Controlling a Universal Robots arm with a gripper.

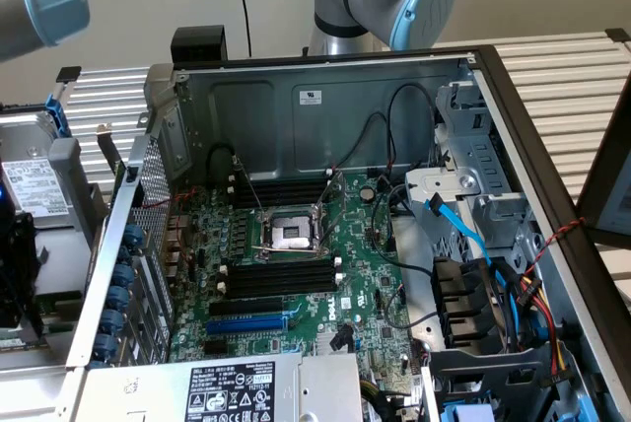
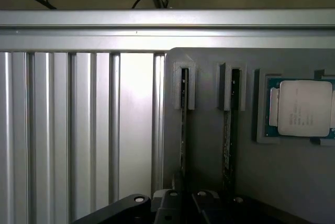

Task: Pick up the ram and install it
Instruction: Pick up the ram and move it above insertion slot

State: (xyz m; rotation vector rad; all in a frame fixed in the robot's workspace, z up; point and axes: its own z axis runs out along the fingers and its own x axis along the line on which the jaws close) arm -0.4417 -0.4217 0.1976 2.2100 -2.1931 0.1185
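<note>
- Standing on edge in a slot of the grey holder [image 2: 207,145], the ram [image 2: 183,130] reaches right up to the claw [image 2: 184,205].
- Whether the claw is open or closed cannot be told.
- A second stick [image 2: 228,135] stands in the neighbouring slot, with a processor [image 2: 303,108] beside it.
- In the exterior view, black slots [image 1: 281,274] flank the motherboard's [image 1: 365,294] socket.

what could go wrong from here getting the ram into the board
1. One ram stick stands on edge in the gray holder close beside a second stick and a cpu; an off-line grasp might knock a neighbour.
2. In the case, the open cpu socket sits between the black slots; a dropped or misaimed stick could hit it.
3. Loose black cables hang near the upper slots and might snag.
</note>
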